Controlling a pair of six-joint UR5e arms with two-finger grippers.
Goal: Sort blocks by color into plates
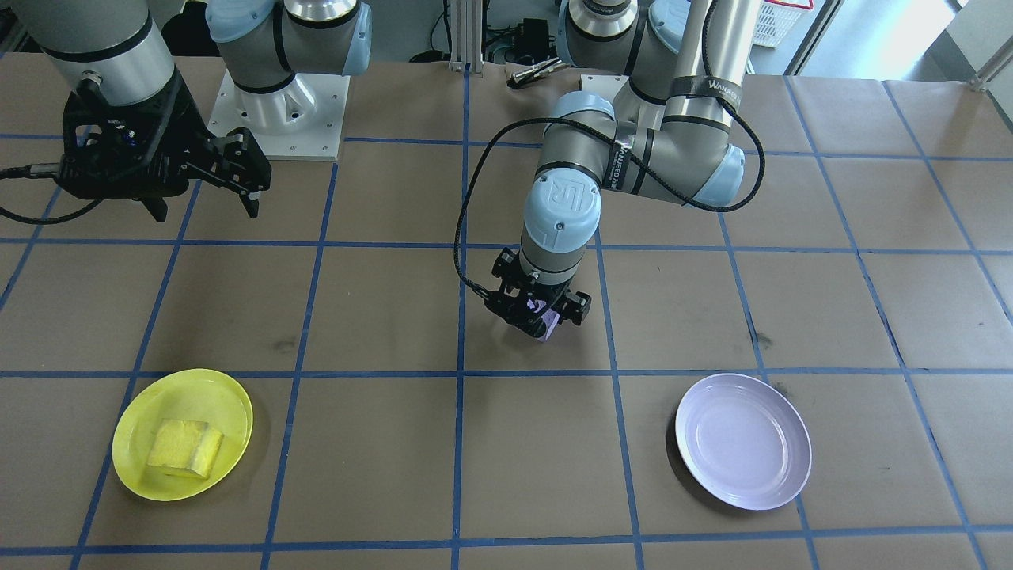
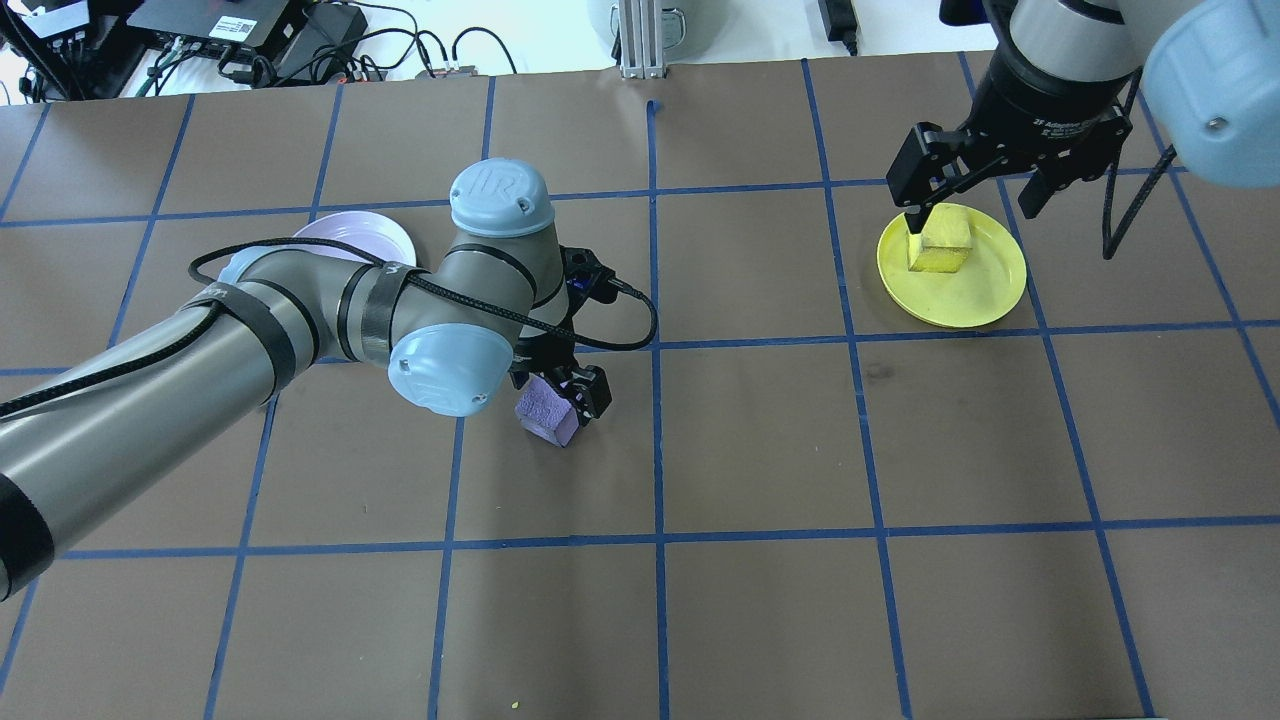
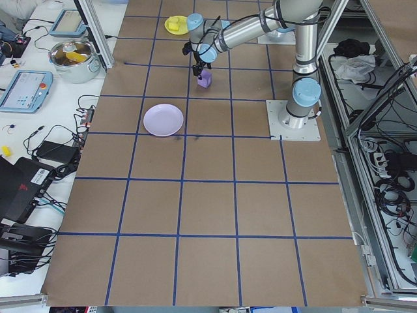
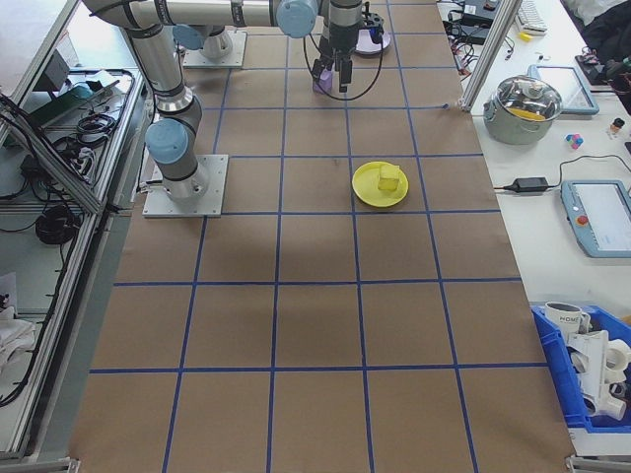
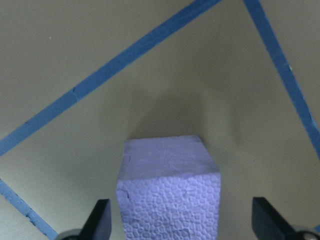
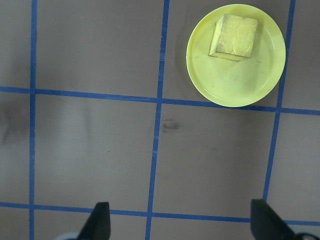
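Left pincer [image 1: 540,317]: low over the table, pointing down, fingers spread wide apart; the wrist view shows clear gaps on both sides of the purple block, so nothing is clamped yet.
Purple block [image 2: 546,412]: directly between the left pincer's fingers, sitting on the brown paper inside a taped square, turned a little off square to the fingers.
Step in hand: as I judge it, the grasp of the purple block before carrying it off.
Doing it well: centre the block between the fingers, turn the wrist so the pads meet flat faces rather than corners, then close gently; the foam-like surface looks soft and could squash or twist.
Purple plate [image 1: 742,441]: well off to the side of the left pincer, with nothing on it; the block belongs there.
Right pincer [image 2: 975,205]: raised, far across the table, fingers apart, holding nothing.
Yellow plate [image 1: 183,435]: below the right pincer, farthest from the left one.
Yellow block [image 1: 185,448]: lying on the yellow plate, so that half looks finished.
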